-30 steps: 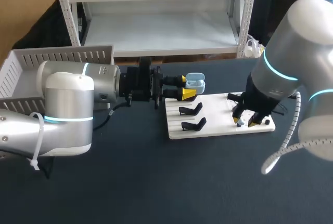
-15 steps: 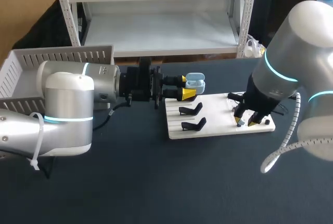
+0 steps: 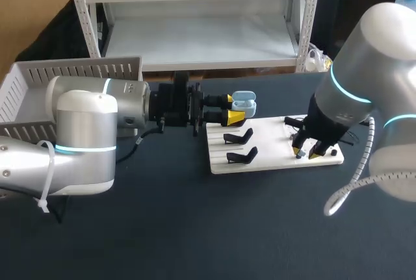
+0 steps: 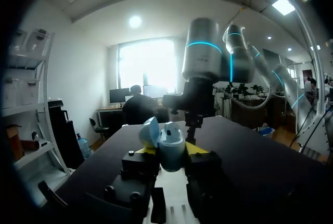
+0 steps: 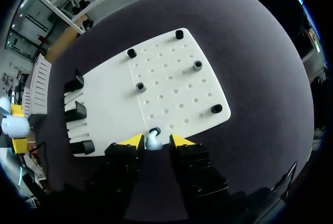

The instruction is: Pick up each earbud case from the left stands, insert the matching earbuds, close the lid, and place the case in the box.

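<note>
**Left arm.** The left tool was closed on a pale blue plastic earbud case, gripping its lower body from both sides. The case was held in the air, just above the far left corner of the white perforated board, and touched nothing else. Its lid was open and swung to one side, with the cavity facing upward. This attitude is judged deliberate: gripping low leaves the hinge and the opening free, so the case can receive an earbud from above.

**Right arm.** The right tool was low over the near right part of the board, directly over a small white earbud sitting at a black peg. The right wrist view did not show whether the tool had closed on the earbud. That could not be determined.

**Fixtures.** The black angled stands on the board's left side were empty. The grey slatted box stood at the far left of the dark bench, behind the left arm and well apart from the case.

**Assessment.** The work is judged to be at the earbud pick. Insertion, lid closure and boxing were not yet done.
</note>
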